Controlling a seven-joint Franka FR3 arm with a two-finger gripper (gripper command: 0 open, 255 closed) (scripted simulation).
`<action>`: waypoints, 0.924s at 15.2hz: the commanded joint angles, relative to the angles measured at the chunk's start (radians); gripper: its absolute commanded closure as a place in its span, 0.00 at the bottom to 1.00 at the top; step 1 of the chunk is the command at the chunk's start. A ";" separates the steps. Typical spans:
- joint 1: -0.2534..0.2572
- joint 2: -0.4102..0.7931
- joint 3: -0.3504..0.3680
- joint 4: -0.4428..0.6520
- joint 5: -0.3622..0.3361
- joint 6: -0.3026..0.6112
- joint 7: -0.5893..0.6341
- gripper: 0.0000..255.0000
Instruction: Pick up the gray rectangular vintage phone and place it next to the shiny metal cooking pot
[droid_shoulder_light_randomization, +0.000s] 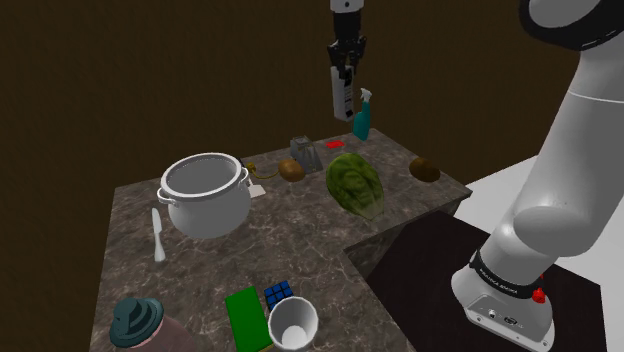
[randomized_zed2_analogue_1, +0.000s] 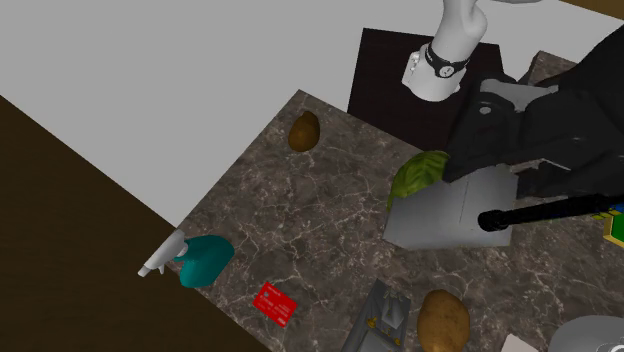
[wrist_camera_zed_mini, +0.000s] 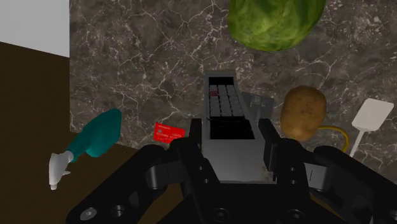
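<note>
I see the tool (wrist_camera_zed_mini: 230, 132) pinching the grey phone (wrist_camera_zed_mini: 223, 97): in the wrist view its two black fingers (wrist_camera_zed_mini: 193, 143) press on the long sides of the flat, rectangular body, and the dark keypad end sticks out beyond the fingertips. In the shoulder view the tool (droid_shoulder_light_randomization: 344, 68) points straight down, high above the far part of the desk (droid_shoulder_light_randomization: 300, 240), and the phone (droid_shoulder_light_randomization: 342, 100) hangs upright from it, clear of the surface. In the second exterior view the phone (randomized_zed2_analogue_1: 450, 215) shows as a pale grey slab under the black tool (randomized_zed2_analogue_1: 520, 190). Looking down along the tool, below the phone lie a small red card (wrist_camera_zed_mini: 169, 132) and a grey object (wrist_camera_zed_mini: 257, 102) that I cannot identify. A teal spray bottle (wrist_camera_zed_mini: 89, 143) with a white nozzle lies to one side of them and a brown potato (wrist_camera_zed_mini: 303, 111) to the other. A green cabbage (wrist_camera_zed_mini: 277, 22) sits farther out on the dark marbled top. The metal pot (droid_shoulder_light_randomization: 210, 215) stands on the desk well apart from the phone, toward the shoulder view's left and lower than the tool. In that view the potato (droid_shoulder_light_randomization: 291, 169) is between the pot and the cabbage (droid_shoulder_light_randomization: 355, 185).
</note>
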 joint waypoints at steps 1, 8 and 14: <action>0.029 -0.018 0.021 -0.026 -0.002 0.003 0.051 1.00; 0.118 -0.028 0.092 -0.035 0.000 -0.017 0.211 1.00; 0.196 0.004 0.152 0.010 0.003 -0.045 0.346 1.00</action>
